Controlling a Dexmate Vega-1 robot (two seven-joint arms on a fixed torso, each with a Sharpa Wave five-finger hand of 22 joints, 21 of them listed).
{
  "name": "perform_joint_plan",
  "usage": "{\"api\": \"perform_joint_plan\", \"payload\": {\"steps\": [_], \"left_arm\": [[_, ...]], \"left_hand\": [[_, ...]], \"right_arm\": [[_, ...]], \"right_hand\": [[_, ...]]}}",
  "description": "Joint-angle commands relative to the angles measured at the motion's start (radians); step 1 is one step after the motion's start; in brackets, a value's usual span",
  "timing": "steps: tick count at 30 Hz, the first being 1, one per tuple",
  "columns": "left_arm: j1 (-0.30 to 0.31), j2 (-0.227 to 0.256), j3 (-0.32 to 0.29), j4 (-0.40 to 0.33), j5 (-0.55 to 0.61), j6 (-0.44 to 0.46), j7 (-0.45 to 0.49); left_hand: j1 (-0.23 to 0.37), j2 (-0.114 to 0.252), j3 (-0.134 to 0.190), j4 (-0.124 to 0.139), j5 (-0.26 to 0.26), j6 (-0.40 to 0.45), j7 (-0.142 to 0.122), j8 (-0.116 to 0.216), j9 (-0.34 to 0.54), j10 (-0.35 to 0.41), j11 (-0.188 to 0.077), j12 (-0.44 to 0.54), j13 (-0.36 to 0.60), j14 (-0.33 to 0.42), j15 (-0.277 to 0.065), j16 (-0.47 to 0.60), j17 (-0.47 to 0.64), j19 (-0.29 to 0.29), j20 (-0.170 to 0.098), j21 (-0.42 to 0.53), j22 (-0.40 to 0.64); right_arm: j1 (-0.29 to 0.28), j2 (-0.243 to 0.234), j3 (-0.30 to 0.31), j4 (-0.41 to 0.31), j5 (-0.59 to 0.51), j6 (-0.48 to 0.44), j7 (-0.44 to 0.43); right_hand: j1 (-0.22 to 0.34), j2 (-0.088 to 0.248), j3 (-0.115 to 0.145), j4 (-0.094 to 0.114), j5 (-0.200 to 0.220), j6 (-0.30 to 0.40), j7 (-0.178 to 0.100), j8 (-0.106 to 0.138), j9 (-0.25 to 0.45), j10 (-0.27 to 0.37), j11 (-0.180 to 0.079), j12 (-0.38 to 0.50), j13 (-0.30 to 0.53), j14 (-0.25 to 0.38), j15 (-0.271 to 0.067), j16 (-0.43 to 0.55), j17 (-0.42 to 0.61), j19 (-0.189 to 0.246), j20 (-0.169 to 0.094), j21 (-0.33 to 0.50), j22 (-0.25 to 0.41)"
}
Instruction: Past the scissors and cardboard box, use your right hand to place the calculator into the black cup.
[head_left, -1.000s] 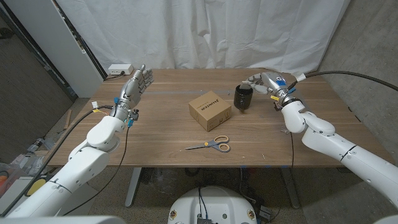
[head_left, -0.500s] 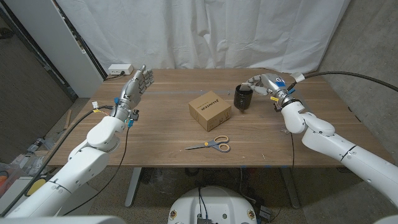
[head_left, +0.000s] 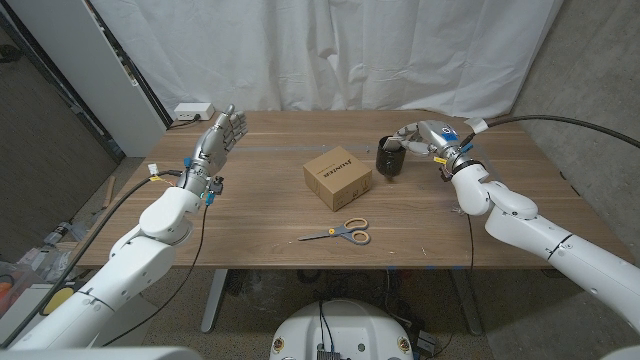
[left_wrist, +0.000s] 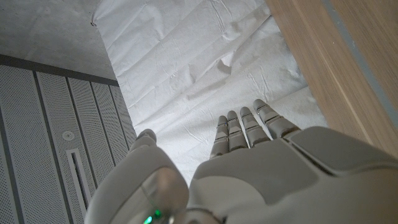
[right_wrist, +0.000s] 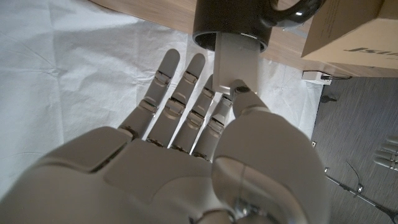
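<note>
1. One black cup (head_left: 389, 158) stands upright on the wooden surface (head_left: 250, 210); every place below is given from it.
2. One calculator (right_wrist: 237, 61) shows in the right wrist view as a pale flat slab. One end is down inside the cup's mouth and the other end sticks out of it.
3. The calculator's long axis runs along the cup's own axis, so it stands roughly upright. It points out of the cup's mouth toward the right hand's fingers.
4. One right hand (head_left: 428, 134) is just beside the cup, on the side away from the box. In the right wrist view (right_wrist: 199, 155) the thumb tip presses the slab's free end against the outstretched fingers, so this hand pinches the calculator.
5. One cardboard box (head_left: 338, 177) sits near the cup, toward the robot's left and a little closer to the robot. It carries dark lettering on its top.
6. One pair of scissors (head_left: 340, 233) lies flat, well apart from the cup and closer to the robot than the box. Its pale handles are toward the cup's side and its blades point away.
7. One left hand (head_left: 218, 136) is raised well apart from the cup, beyond the box. It holds nothing, with its fingers straight and close together (left_wrist: 249, 130).
8. One white power strip (head_left: 193, 110) lies at the surface's far edge, farther from the cup than the left hand.
</note>
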Motion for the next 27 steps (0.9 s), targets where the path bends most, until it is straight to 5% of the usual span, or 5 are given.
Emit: {"api": "perform_joint_plan", "payload": {"steps": [1,13,27], "left_arm": [[0.004,-0.001,-0.004,0.004,-0.001,-0.008,-0.003],[0.007,-0.001,-0.007,0.003,-0.002,-0.008,-0.003],[-0.002,-0.001,-0.002,0.009,-0.004,-0.011,-0.013]], "left_hand": [[0.013,0.002,-0.005,0.003,-0.003,0.009,-0.001,0.000,0.001,0.003,-0.001,0.000,0.003,0.005,-0.001,0.001,0.005,-0.006,0.002,0.000,0.005],[0.014,0.003,-0.008,0.003,-0.003,0.009,-0.002,0.000,0.001,0.004,-0.002,0.000,0.003,0.005,-0.001,0.001,0.005,-0.006,0.002,0.000,0.005],[0.015,0.004,-0.010,0.003,-0.003,0.009,0.000,0.000,0.001,0.005,-0.002,0.000,0.003,0.005,-0.001,0.001,0.005,-0.006,0.003,0.000,0.005]], "right_arm": [[0.002,-0.003,-0.004,-0.008,-0.005,-0.005,0.009],[0.000,-0.005,-0.002,-0.012,-0.002,-0.001,0.009],[-0.025,-0.004,0.019,-0.037,0.012,0.012,-0.023]], "right_hand": [[-0.002,-0.018,0.015,0.002,0.005,-0.030,0.000,-0.004,0.001,-0.027,0.001,0.005,0.003,-0.011,-0.060,-0.003,0.002,0.014,-0.144,-0.013,0.003],[-0.037,-0.037,0.019,0.009,0.006,-0.154,-0.001,-0.011,-0.008,-0.124,0.002,0.007,0.003,-0.045,-0.056,-0.004,0.005,0.025,-0.148,-0.050,0.004],[-0.108,-0.025,0.000,0.037,0.001,-0.166,-0.001,-0.003,-0.010,-0.125,0.006,0.019,0.004,-0.073,-0.051,-0.006,0.008,0.002,-0.132,-0.077,0.007]]}}
